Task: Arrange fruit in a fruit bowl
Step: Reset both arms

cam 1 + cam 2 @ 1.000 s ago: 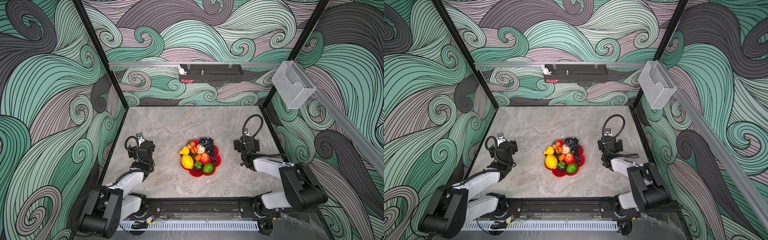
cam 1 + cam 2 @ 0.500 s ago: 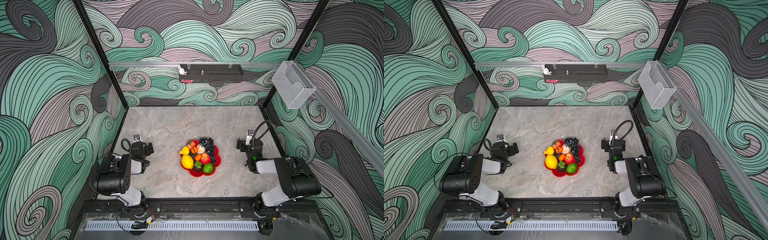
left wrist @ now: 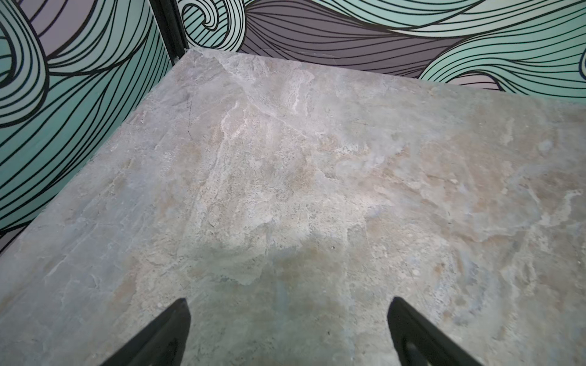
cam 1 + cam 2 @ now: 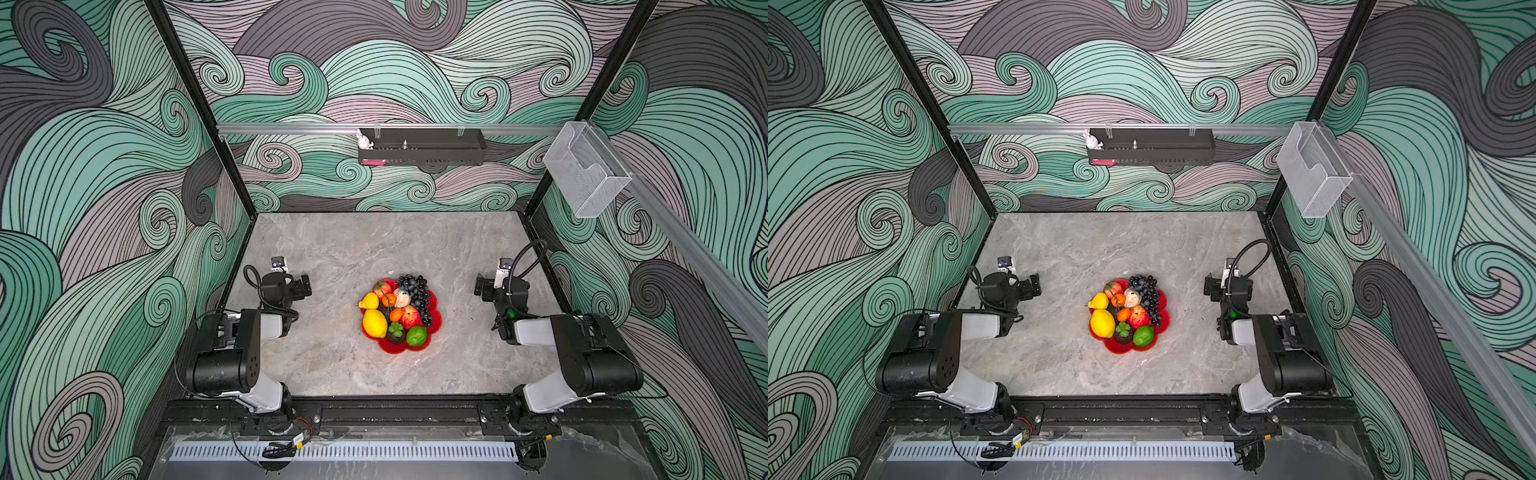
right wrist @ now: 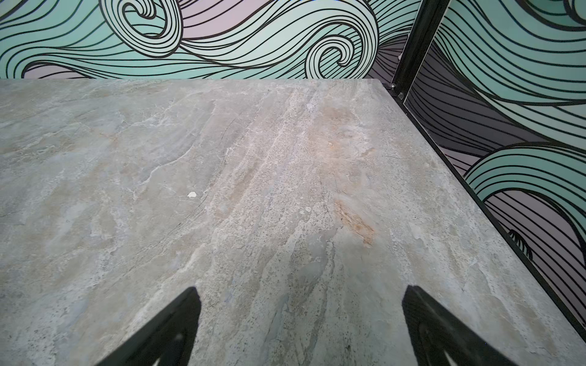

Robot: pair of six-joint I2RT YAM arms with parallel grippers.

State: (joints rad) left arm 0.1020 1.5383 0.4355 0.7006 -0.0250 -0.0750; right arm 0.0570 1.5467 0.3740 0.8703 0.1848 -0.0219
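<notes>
The red scalloped fruit bowl (image 4: pixel 400 349) (image 4: pixel 1121 349) sits at the middle of the grey stone table in both top views. The fruit is piled inside it: a big yellow lemon (image 4: pixel 375 323), a green lime (image 4: pixel 416 336), a black grape bunch (image 4: pixel 415 286), a red apple (image 4: pixel 410 316), an orange tangerine (image 4: pixel 395 314) and a dark mangosteen (image 4: pixel 395 332). My left gripper (image 4: pixel 305 286) (image 3: pixel 287 304) hangs open well left of the bowl. My right gripper (image 4: pixel 482 286) (image 5: pixel 301 291) hangs open well right of it. Both wrist views show only bare table between the fingers.
Patterned walls close in the table on the left, back and right. A black shelf (image 4: pixel 422 145) with a white rabbit figure (image 4: pixel 365 141) hangs on the back rail. A white wire-mesh basket (image 4: pixel 586 174) is fixed to the right wall. A white fleck (image 5: pixel 192 194) lies on the table.
Both arms have shifted at the elbows. The grippers stay out at the sides, open. The bowl and fruit have not moved.
</notes>
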